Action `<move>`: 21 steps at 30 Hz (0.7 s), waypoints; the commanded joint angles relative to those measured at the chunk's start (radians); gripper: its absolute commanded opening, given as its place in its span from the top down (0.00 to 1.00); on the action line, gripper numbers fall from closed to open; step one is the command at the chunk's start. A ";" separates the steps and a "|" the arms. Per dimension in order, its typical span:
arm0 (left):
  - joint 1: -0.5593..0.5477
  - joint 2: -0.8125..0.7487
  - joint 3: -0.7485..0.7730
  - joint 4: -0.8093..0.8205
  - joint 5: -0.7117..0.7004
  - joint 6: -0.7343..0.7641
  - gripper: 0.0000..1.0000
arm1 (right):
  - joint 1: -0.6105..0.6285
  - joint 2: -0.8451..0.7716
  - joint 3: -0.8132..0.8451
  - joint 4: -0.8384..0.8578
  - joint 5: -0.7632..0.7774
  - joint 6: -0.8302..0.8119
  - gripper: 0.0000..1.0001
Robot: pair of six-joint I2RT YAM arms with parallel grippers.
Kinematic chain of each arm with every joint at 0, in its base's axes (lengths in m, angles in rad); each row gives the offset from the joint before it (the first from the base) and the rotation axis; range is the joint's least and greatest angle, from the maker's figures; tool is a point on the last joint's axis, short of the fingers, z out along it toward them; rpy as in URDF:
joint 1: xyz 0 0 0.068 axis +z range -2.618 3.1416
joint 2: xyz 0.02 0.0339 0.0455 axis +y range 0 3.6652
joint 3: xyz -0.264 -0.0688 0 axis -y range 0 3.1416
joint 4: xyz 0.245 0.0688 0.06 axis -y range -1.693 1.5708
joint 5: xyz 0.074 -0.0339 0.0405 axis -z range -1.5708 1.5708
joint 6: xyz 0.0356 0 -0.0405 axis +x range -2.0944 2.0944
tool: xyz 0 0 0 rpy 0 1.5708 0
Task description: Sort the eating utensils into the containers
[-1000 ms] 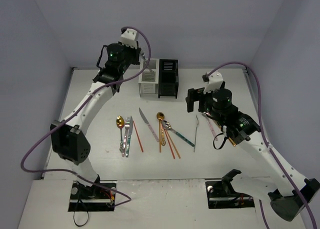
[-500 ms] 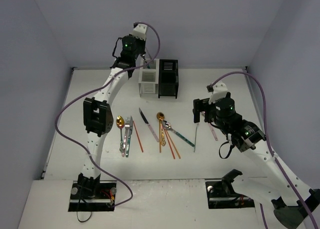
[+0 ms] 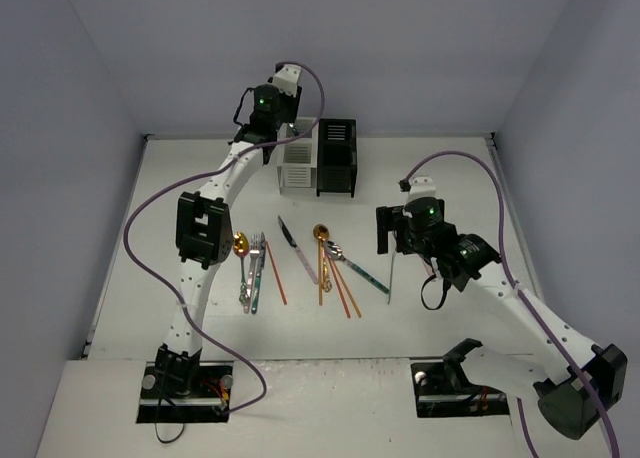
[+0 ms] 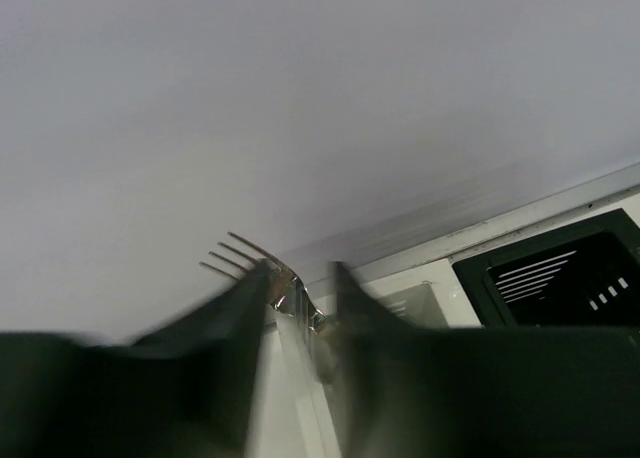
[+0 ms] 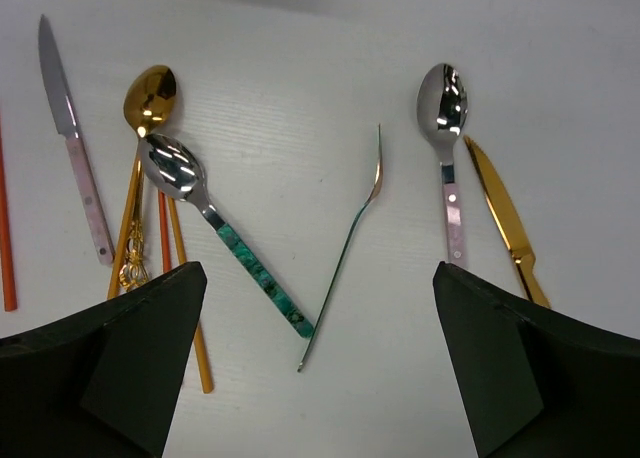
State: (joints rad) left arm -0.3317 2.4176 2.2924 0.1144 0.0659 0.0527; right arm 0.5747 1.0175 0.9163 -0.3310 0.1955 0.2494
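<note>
My left gripper (image 3: 284,128) is high at the back, just above the white caddy (image 3: 297,165), which is joined to the black caddy (image 3: 337,158). In the left wrist view the left gripper (image 4: 300,283) is opening around a silver fork (image 4: 240,256), tines pointing up-left, with the white caddy (image 4: 440,296) and black caddy (image 4: 560,278) beyond. My right gripper (image 3: 392,230) is open; in its wrist view the gripper (image 5: 320,368) hovers over a thin fork lying on its edge (image 5: 345,243). A teal-handled spoon (image 5: 215,228) lies left of that fork and a pink-handled spoon (image 5: 445,128) right of it.
On the table lie a gold spoon (image 5: 150,98), a pink-handled knife (image 5: 70,138), orange chopsticks (image 5: 163,240) and a gold knife (image 5: 505,223). More utensils lie at centre left (image 3: 250,268). Purple walls enclose the table.
</note>
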 commanded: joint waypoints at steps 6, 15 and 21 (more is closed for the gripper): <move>0.005 -0.155 -0.083 0.095 -0.052 -0.005 0.37 | -0.012 0.127 -0.039 0.023 0.048 0.198 0.10; -0.007 -0.498 -0.386 0.058 -0.102 -0.122 0.17 | -0.055 0.268 -0.072 0.015 0.074 0.331 0.19; -0.034 -0.768 -0.605 -0.185 -0.107 -0.225 0.15 | -0.089 0.374 -0.089 0.023 0.088 0.364 0.28</move>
State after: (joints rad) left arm -0.3425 1.8430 1.7382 0.0449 -0.0281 -0.0665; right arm 0.5060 1.3363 0.8284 -0.3288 0.2355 0.5597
